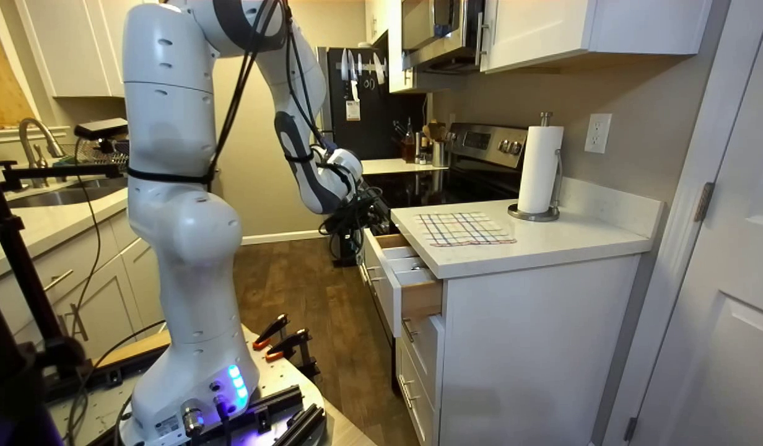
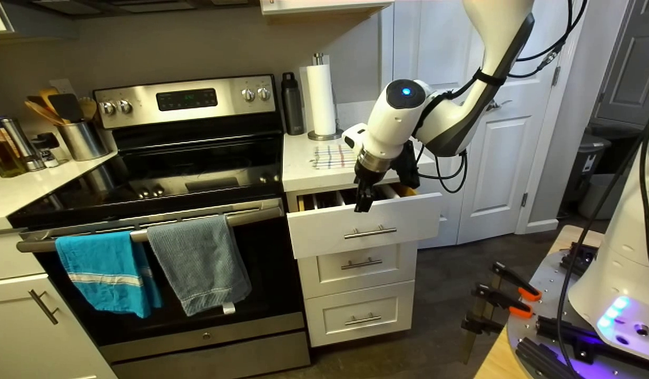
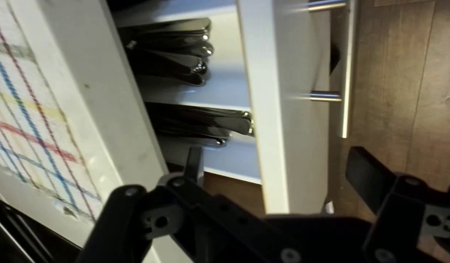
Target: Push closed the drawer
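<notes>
Beige walls (image 1: 635,124) rise above a dark plank floor (image 1: 288,285), edged at the back by a white baseboard (image 1: 282,237). White wall cabinets (image 1: 536,31) flank a microwave (image 1: 418,28), and a slanting shadow (image 2: 282,45) falls on the wall below. A black and steel range (image 2: 141,102) stands just beside a white surface (image 1: 573,238), a black-fronted fridge (image 1: 369,141) beyond. Opposite, a steel sink (image 1: 53,197) is set into a pale counter (image 1: 47,223), and a white ledge (image 1: 4,135) behind it may be a windowsill; too little shows to be certain. Over the surface the wall holds a white outlet (image 1: 597,133); a panelled white door (image 2: 488,210) stands near. The light is warm.
</notes>
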Controlling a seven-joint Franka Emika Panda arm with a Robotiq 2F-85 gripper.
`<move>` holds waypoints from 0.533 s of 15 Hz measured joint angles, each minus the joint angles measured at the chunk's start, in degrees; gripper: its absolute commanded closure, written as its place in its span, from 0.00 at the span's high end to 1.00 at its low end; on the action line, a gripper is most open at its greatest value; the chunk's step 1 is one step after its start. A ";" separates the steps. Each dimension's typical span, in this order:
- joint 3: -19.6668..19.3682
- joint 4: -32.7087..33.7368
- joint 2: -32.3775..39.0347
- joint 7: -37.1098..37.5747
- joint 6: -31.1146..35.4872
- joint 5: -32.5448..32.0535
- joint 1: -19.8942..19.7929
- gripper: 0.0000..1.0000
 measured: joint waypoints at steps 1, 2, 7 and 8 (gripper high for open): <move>0.72 -0.52 0.08 0.00 -0.25 0.00 0.95 1.00; 1.34 -0.87 0.16 0.00 -0.63 -0.01 1.84 1.00; 2.90 -1.07 0.44 0.00 -4.86 -1.06 5.08 1.00; 3.05 -1.05 0.45 0.00 -5.94 -1.87 5.55 1.00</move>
